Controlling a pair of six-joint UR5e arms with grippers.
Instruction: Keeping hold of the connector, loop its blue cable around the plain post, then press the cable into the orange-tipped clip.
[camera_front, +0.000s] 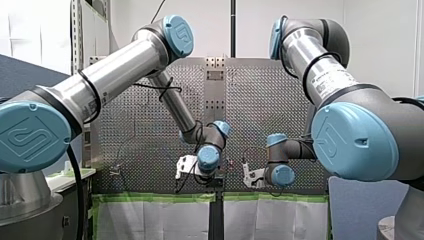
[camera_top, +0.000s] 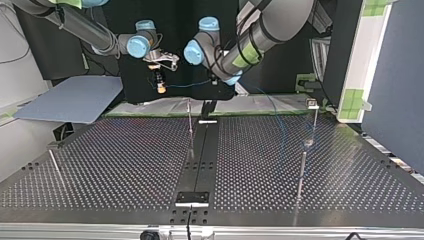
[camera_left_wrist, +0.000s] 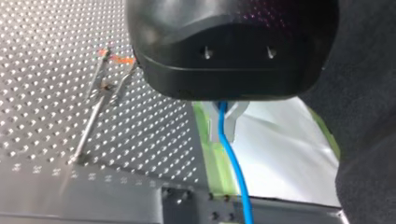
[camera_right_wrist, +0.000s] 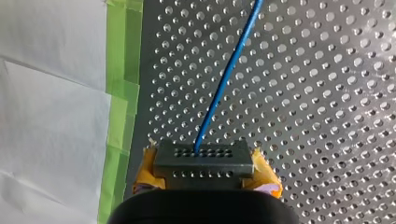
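Firstly, taking the top view from its left: a thin metal post (camera_top: 54, 164) stands on the dark perforated metal table (camera_top: 125, 170), well apart from the work. Next, the right gripper (camera_top: 160, 85) hangs above the table's far edge. Its yellow pads (camera_right_wrist: 142, 175) are clenched on the dark grey rectangular connector (camera_right_wrist: 203, 161). The thin blue cable (camera_right_wrist: 227, 74) leaves the connector's face and runs across to the left gripper (camera_left_wrist: 224, 122). That gripper's pale fingers (camera_left_wrist: 214, 125) pinch the line, and past them it hangs slack toward the view's right.

Judgement on handling: you have a light, limp cable. It will likely follow wherever it is led, sag where unsupported, and may slide through the left pinch. The connector is rigid and is the proper purchase. Steer the cable itself from close beside the left fingers.

Surroundings: a second thin post (camera_top: 190, 125) stands centrally below the span, and two further posts (camera_top: 301, 170) stand at the right. The orange-tipped clip (camera_left_wrist: 113, 58) shows clearly only in the left wrist view, beside slanted rods. Which post is the plain one cannot be told. Slack may snag on any of them. Green tape (camera_right_wrist: 122, 56) and white paper (camera_right_wrist: 51, 93) border the table.
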